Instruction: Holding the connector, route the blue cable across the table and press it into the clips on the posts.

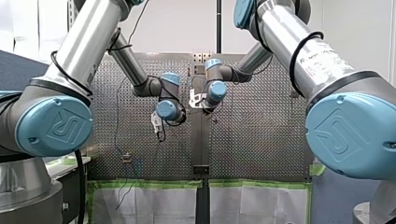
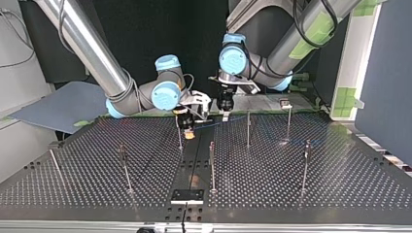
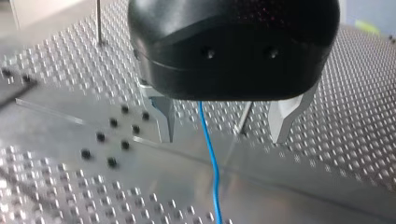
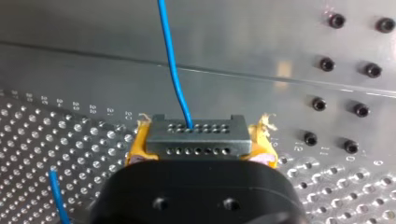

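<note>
In the right wrist view my right gripper is shut on a grey connector, with yellow pads against both of its sides. The blue cable leaves the connector and runs ahead over the table. In the left wrist view my left gripper stands open just above the table, and the blue cable passes between its metal fingers without touching them. In the top view my right gripper is at centre and my left gripper is to its right, with the cable strung between them.
Several thin posts stand on the perforated table, among them one beside my right gripper, one beyond my left, and one in front. A black plate lies at the near edge. A centre seam strip has bolt heads.
</note>
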Robot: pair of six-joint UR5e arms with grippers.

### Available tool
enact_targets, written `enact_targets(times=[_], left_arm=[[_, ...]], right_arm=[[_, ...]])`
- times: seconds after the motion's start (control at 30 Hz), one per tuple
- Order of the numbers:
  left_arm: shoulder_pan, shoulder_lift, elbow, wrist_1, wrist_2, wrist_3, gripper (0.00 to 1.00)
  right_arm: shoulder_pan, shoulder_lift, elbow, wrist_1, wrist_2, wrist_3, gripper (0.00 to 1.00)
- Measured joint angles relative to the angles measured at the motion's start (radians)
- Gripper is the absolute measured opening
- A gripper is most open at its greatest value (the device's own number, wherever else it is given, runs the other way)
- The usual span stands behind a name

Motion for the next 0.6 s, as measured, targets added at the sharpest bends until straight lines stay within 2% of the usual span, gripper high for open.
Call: enact_targets(times=[0.13, 0.4, 0.6], left_arm=[[0.015, -0.013, 0.005, -0.002, -0.014, -0.005, 1.0], [0.028, -0.018, 0.015, 0.019, 0.003, -0.012, 1.0], [0.034, -0.047, 0.055, 0.008, 0.016, -0.018, 1.0]], right_arm=[[-0.002, 0.0, 0.005, -0.001, 0.0, 0.001, 0.0], [-0.002, 0.0, 0.006, -0.003, -0.002, -0.001, 0.0], [-0.002, -0.001, 0.006, -0.004, -0.003, -0.001, 0.0]])
